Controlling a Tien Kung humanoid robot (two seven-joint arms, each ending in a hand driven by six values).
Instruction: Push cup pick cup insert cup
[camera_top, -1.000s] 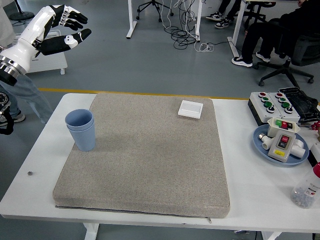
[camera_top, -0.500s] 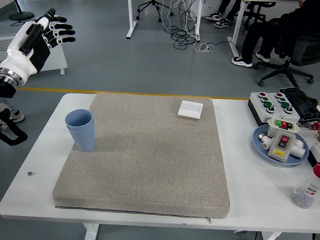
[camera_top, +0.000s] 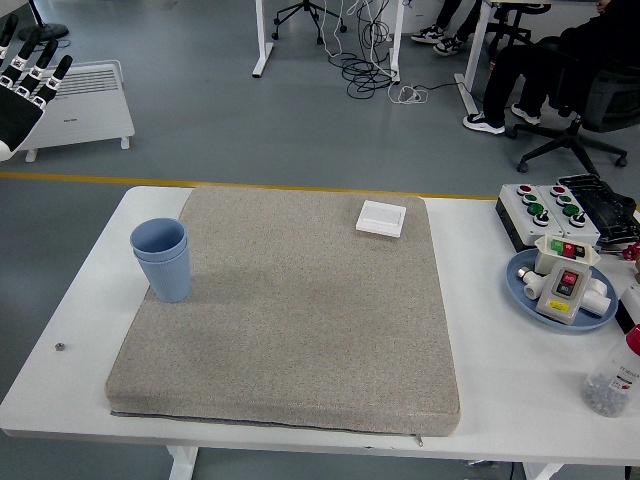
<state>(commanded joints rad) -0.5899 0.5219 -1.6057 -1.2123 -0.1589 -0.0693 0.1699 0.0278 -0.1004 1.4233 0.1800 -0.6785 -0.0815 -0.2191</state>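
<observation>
Blue nested cups (camera_top: 162, 259) on mat, well apart from left hand (camera_top: 22, 95); fingers (camera_top: 40, 62) spread, empty

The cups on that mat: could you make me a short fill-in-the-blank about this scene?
1. The blue cups are nested, one ___ the other.
2. They stand near the ___ edge of the grey mat.
3. The left hand is at the picture's top-left, holding ___.

Missing words: inside; left; nothing
</observation>
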